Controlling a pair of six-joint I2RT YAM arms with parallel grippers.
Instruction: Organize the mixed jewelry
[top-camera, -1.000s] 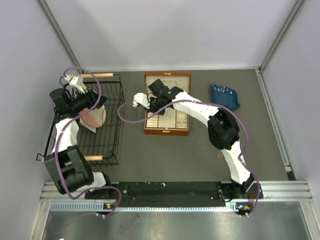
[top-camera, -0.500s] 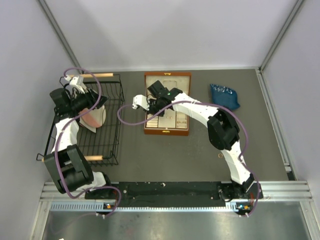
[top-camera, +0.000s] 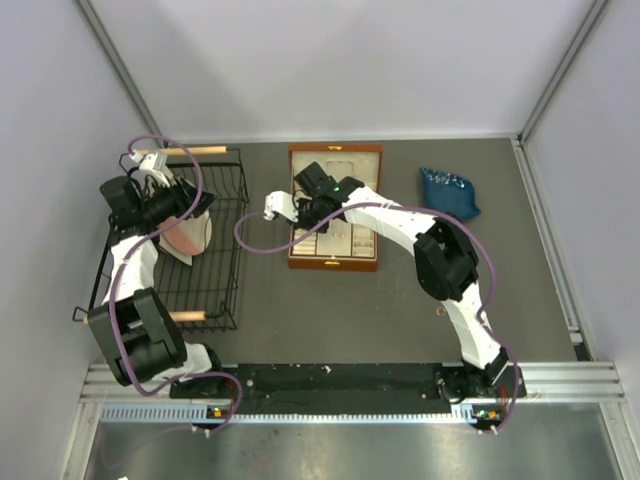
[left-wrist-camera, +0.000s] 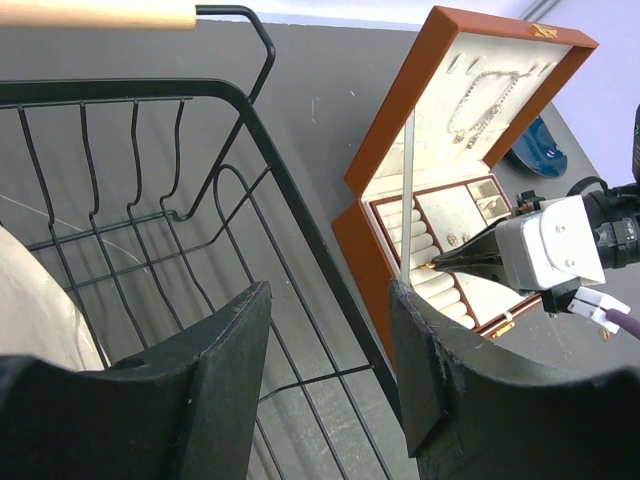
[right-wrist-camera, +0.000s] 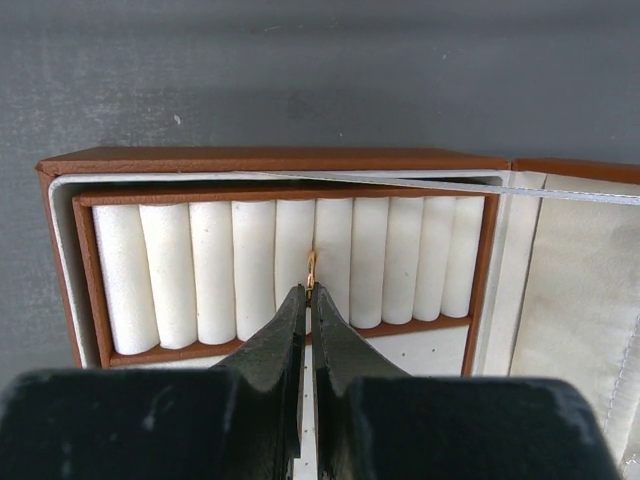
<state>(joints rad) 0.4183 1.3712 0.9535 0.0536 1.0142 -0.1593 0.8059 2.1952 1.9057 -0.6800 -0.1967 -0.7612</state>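
The right end effector is closed to a thin slit. Its tips pinch the lower edge of a small gold ring, which stands in the groove between two cream rolls just ahead of it, inside the brown box on the desk. The left end effector gapes wide with nothing between its fingers, above the wire basket, with a cream object cut off at its left. Far beyond it, the silvery necklace lies on the lining of the raised lid, and tiny items in a tray compartment are too small to identify.
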